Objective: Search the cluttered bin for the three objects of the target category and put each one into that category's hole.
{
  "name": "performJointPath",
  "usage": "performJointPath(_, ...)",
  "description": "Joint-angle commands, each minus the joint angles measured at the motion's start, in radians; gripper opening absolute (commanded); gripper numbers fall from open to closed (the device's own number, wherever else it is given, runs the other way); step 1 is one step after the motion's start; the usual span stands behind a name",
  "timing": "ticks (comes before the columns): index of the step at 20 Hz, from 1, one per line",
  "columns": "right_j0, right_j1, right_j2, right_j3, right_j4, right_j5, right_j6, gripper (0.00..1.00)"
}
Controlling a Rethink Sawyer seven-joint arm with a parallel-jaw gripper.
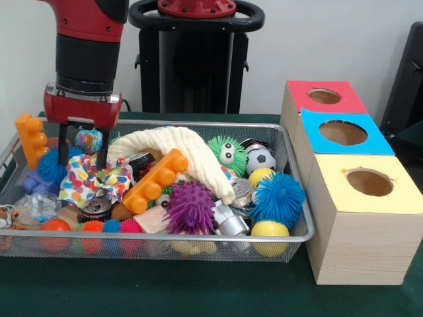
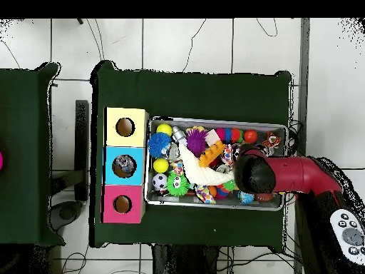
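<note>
Reaching down into the left part of the wire mesh bin (image 1: 291,162), with the gripper (image 1: 82,162) hanging low over the clutter. Fingers (image 1: 63,145) standing apart, one at each side of the colourful dotted cloth (image 1: 82,181), tips down among the things; nothing seen clamped between them. Hard telling whether the tips are touching the cloth or only hanging just beside it.

Lying across the middle of the bin, a cream knitted cloth (image 1: 182,146), with an orange toy brick (image 1: 155,181) leaning at its near side. Sitting nearer the front wall, a purple spiky ball (image 1: 190,208); to its right, a blue spiky ball (image 1: 277,197) above a yellow ball (image 1: 269,230). Peeking from behind the cream cloth, a green fuzzy ball with eyes (image 1: 228,153) and, just beside it to the right, a small soccer ball (image 1: 262,158). Showing between them, a silver can (image 1: 240,190). Standing upright at the far left corner, a second orange brick (image 1: 30,137).

Standing just right of the bin, three wooden boxes in a row running from far to near: red-topped box (image 1: 324,96), blue-topped box (image 1: 342,132), yellow-topped box (image 1: 369,183), each with a round hole on top.

From overhead, arm (image 2: 292,175) stretching over the bin's right half, covering the gripper.
</note>
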Motion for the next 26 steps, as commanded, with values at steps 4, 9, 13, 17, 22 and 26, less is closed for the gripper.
performJointPath(4,-0.012,0.013,-0.023,-0.096,-0.101,-0.005,-0.053,1.0)
performJointPath(9,-0.015,0.013,-0.038,-0.104,-0.141,-0.013,-0.061,1.0)
performJointPath(13,-0.033,0.02,-0.016,-0.101,-0.14,-0.009,-0.076,1.0)
performJointPath(17,-0.024,0.056,-0.008,-0.127,-0.138,-0.001,-0.057,1.0)
performJointPath(22,-0.06,0.137,0.038,-0.126,-0.089,0.073,-0.111,1.0)
performJointPath(26,-0.028,0.181,0.002,-0.163,-0.103,0.097,-0.084,1.0)
